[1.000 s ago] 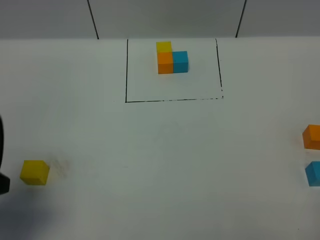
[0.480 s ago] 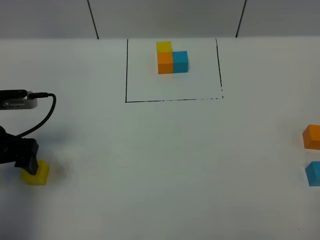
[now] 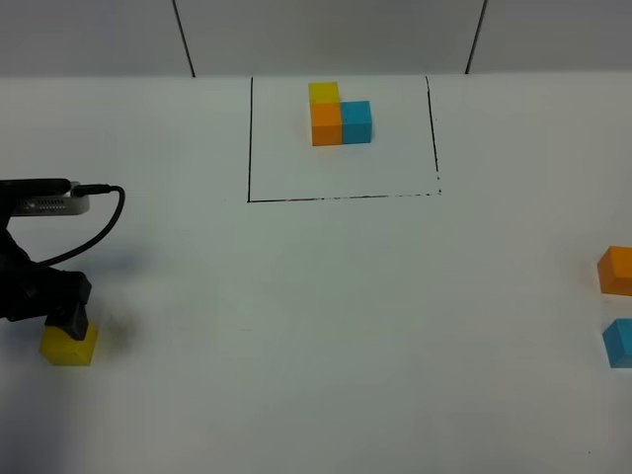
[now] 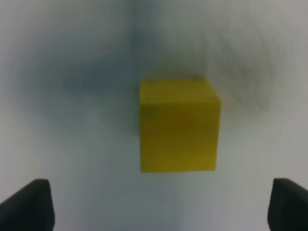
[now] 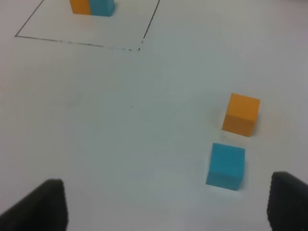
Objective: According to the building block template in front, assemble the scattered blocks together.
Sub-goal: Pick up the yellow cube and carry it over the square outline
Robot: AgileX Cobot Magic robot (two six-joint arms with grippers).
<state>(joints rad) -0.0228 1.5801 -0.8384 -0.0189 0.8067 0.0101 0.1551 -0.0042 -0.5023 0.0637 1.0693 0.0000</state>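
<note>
The template [image 3: 339,116] is an L of yellow, orange and blue cubes inside a black-line rectangle at the back middle; part of it shows in the right wrist view [image 5: 91,6]. The loose yellow cube [image 3: 69,346] lies at the front left. My left gripper [image 3: 59,321] hovers just over it, open, with the cube [image 4: 178,126] between and beyond its fingertips [image 4: 26,204]. The loose orange cube [image 3: 617,270] and blue cube [image 3: 619,343] lie at the right edge. My right gripper [image 5: 168,207] is open, away from the orange cube [image 5: 240,114] and blue cube [image 5: 226,165].
The white table [image 3: 326,316] runs to a grey back wall with two dark seams [image 3: 184,38]. The left arm's black cable [image 3: 94,222] loops over the table at the left.
The left arm has come in from the left edge and settled over the yellow cube, shifting slightly right in the last half second. The cubes have not moved.
</note>
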